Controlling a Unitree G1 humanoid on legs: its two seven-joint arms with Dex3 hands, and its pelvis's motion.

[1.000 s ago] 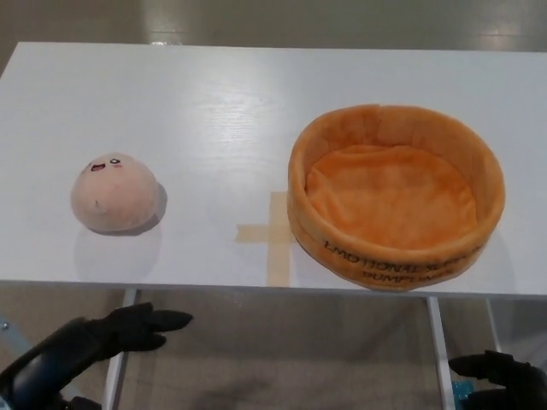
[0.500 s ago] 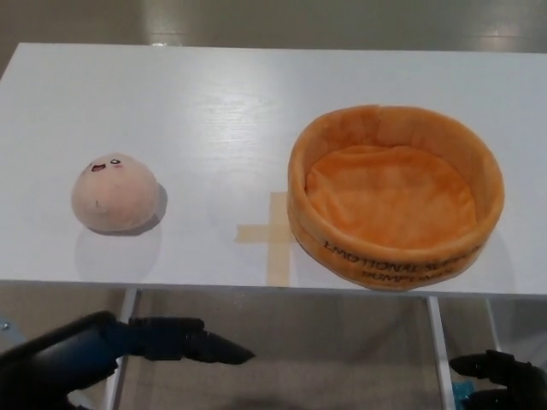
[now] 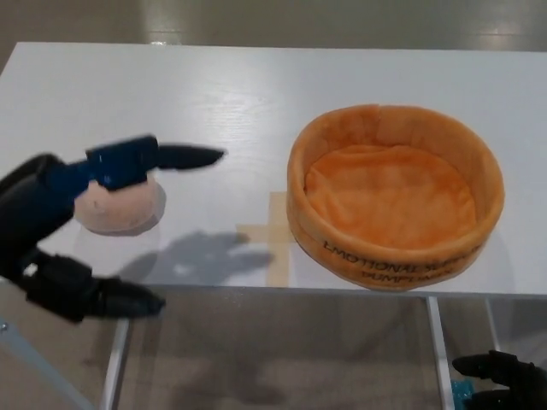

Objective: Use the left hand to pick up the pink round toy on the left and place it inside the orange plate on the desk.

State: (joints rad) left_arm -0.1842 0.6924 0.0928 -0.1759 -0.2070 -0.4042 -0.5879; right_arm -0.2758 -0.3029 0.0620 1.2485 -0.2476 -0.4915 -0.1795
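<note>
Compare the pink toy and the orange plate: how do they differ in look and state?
The pink round toy is a small closed dome; the orange plate is a much wider open ring, empty inside. The left hand partly covers the toy; nothing touches the plate. The plate carries dark lettering. Both look plush.

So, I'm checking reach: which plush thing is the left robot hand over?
The pink round toy at the desk's left; the left robot hand spreads above it, while the orange plate sits apart, right.
</note>
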